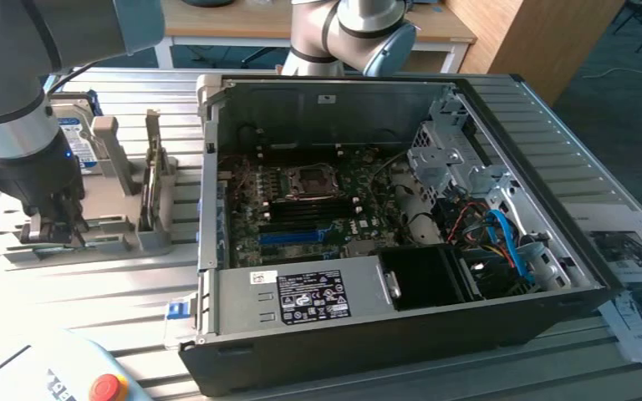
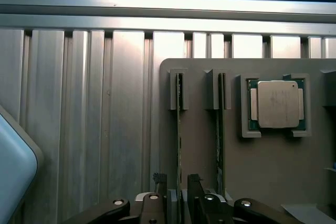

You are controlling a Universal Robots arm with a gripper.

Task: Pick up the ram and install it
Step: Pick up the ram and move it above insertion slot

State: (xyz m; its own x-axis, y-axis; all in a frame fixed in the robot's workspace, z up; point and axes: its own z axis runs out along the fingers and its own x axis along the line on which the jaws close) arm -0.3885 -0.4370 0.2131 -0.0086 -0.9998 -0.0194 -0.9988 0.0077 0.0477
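Beyond the ribbed metal table (image 1: 76, 284) stand a wooden desk (image 1: 243, 23) and panel (image 1: 500, 38) on dark carpet (image 1: 622, 67).

— What sort of place?
— A robotics lab: slotted aluminium bench (image 1: 98, 284), opened computer case (image 1: 410, 342) on it, robot arm (image 1: 14, 125) over a grey parts holder (image 1: 114, 238), red stop button (image 1: 104, 388) at the edge, wooden desk (image 1: 231, 25) behind.

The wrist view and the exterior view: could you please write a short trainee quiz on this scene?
1. How many ram sticks stand in the grey holder?
2. True or false: the processor chip sits inside the computer case.
3. The gripper is: A) open, astride one ram stick; B) shut on a stick; C) over the case.
Key: 1 two; 2 false, it lies in the holder; 3 A.
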